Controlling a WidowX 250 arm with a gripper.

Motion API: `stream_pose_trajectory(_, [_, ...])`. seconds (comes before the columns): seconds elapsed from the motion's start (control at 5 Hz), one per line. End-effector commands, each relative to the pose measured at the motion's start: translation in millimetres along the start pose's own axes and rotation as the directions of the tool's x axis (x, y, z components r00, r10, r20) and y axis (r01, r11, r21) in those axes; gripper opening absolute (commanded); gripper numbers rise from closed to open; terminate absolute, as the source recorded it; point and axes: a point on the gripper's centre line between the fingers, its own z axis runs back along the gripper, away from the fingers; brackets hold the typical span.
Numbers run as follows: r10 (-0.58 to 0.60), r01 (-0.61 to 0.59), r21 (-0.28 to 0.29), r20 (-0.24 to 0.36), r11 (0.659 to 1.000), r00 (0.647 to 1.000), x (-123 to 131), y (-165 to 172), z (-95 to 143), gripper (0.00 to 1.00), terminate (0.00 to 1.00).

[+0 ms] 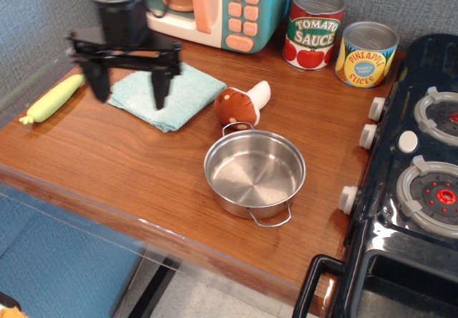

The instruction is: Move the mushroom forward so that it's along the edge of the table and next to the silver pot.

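The mushroom [241, 104] lies on its side on the table [129, 167], its brown cap to the left and white stem pointing back right. It rests just behind the silver pot [255, 172], close to the pot's rear handle. My gripper [129, 91] hangs open above the teal cloth, well left of the mushroom, and is blurred. Its two black fingers [161, 89] point down and hold nothing.
A teal folded cloth [169, 90] lies under the gripper. A yellow-green toy vegetable [51, 99] lies at the left edge. A toy microwave [215, 6] and two cans [313, 28] stand at the back. A black toy stove [415, 182] fills the right side.
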Motion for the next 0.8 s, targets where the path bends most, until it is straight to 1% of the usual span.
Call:
stream_pose_trajectory(0.0, [-0.082,0.087,-0.038,0.111,0.995,0.99,49,-69,21,1.0,0.0])
stream_pose_trajectory(0.2, [-0.098,0.103,-0.029,0.137,0.994,0.986,67,-86,16,1.0,0.0])
stream_pose_trajectory(0.4, [-0.111,0.111,0.013,0.093,0.994,0.989,69,-88,-7,1.0,0.0])
stream_pose_trajectory(0.6, [-0.135,0.133,0.053,0.042,0.99,0.99,61,-87,-27,1.0,0.0])
